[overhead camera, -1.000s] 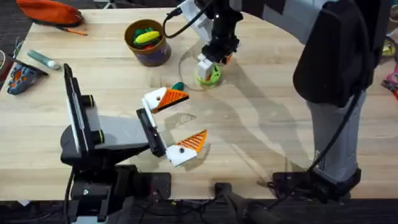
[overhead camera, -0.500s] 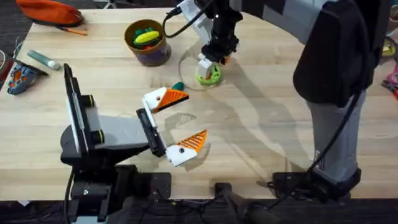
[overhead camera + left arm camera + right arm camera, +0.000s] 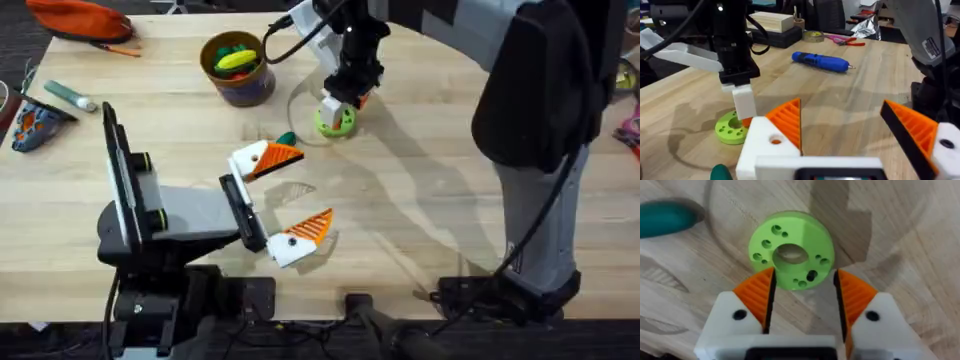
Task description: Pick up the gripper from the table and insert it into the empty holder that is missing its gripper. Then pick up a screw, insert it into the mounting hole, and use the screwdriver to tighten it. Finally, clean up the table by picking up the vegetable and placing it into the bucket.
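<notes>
The worktop [image 3: 420, 200] is pale wood with visible grain; a green ring-shaped disc [image 3: 335, 121] lies flat on it, taken here as the landmark; the bucket [image 3: 238, 70] stands to the disc's far left, holding a yellow toy piece [image 3: 236, 60]; a small dark green vegetable [image 3: 287, 139] lies just near-left of the disc; the blue screwdriver [image 3: 820, 61] lies on its side on the wood, well apart from the disc in the left wrist view.

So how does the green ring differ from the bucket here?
The green ring is flat, bright green and drilled with holes; the bucket is taller, dark-walled with a tan rim. The ring holds a small black screw beneath the right pincer; the bucket holds toy pieces. Both are round.
</notes>
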Action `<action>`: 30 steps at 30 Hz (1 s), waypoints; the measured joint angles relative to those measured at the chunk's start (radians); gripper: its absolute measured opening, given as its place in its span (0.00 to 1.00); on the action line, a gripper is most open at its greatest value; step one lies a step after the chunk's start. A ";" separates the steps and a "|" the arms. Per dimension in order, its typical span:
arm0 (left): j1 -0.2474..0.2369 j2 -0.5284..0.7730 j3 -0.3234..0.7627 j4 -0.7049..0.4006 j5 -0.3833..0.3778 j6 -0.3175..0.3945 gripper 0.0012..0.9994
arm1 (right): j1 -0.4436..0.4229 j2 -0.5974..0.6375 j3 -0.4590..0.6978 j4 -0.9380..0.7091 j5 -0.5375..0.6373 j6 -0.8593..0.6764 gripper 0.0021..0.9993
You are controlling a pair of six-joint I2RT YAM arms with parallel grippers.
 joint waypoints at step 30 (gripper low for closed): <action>0.000 0.000 0.000 0.000 0.000 0.000 0.99 | 0.000 -0.024 -0.002 0.002 0.000 0.003 0.38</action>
